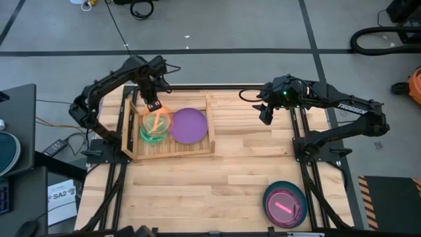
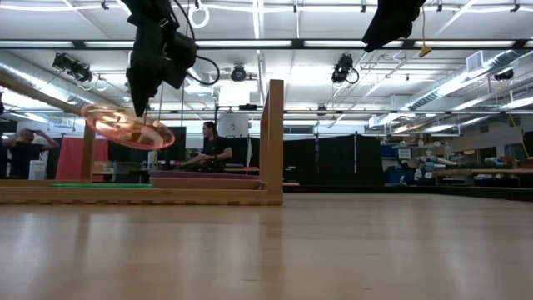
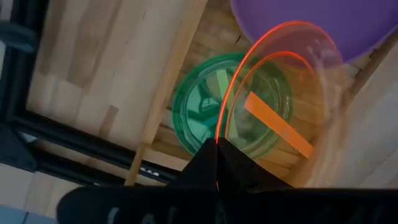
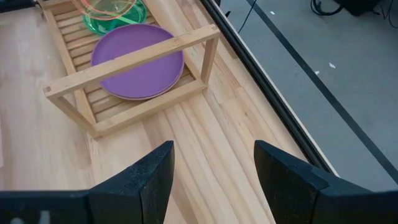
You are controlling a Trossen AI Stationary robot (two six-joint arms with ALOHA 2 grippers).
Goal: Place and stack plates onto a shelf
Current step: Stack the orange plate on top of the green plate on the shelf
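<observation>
Wooden table (image 1: 217, 178), shelf (image 1: 168, 152) right under the left gripper (image 1: 152, 105), which pinched an orange plate (image 1: 156, 121) over the green plate (image 1: 152, 134). Best bet: level it, lower centered. Right gripper (image 1: 266, 113) gaped, idle.

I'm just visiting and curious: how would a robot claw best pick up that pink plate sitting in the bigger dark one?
Probably by its rim, from above. The pink plate lies flat inside the dark teal plate, so only its raised edge offers the open right gripper anything to pinch.
</observation>
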